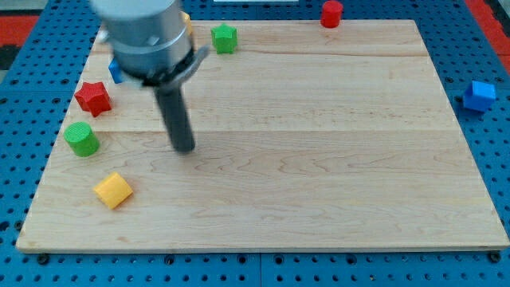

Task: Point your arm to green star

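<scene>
The bench (319,159) is a pale wooden board made of long planks with fine grain running across the frame, its edges slightly rounded. It lies on a blue perforated base (486,175) dotted with regular round holes.

The arm enters from the upper left of the frame as a blurred grey cylinder, narrowing into a smooth, dark, straight rod. My tip (184,148) rests on the wood in the left half of the frame, with bare board all around it. There is no gripper on this arm, only the rod, so nothing is clenched or grasped.

The green star (225,37) sits near the top edge of the board, up and to the right of my tip and well apart from it. Its faces are matte plastic with short blunt points.

Along the left edge lie three more blocks. The red star (93,97) has the same blunt-pointed outline. Just below it is the green cylinder (81,139), round-topped and upright. Lower still, the yellow cube (113,190) sits turned at an angle, one corner toward the bottom of the frame. A blue block (116,73) shows only as a small sliver behind the arm's body, and its shape cannot be told.

On the board's far edge, a red cylinder (331,13) stands at the top of the frame, and another blue block (479,95) of chunky angular form rests on the perforated base at the right.
</scene>
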Action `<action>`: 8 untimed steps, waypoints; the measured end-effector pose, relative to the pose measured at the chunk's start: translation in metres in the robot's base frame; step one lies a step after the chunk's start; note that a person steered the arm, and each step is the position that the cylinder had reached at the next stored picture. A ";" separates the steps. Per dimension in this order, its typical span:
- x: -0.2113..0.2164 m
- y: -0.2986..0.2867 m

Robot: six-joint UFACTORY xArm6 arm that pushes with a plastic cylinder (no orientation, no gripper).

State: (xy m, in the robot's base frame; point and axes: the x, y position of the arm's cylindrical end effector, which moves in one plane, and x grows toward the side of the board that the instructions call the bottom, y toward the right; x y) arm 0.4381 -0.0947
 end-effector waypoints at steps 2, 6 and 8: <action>-0.169 0.009; -0.129 0.168; -0.089 0.148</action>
State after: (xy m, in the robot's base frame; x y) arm 0.3491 0.0529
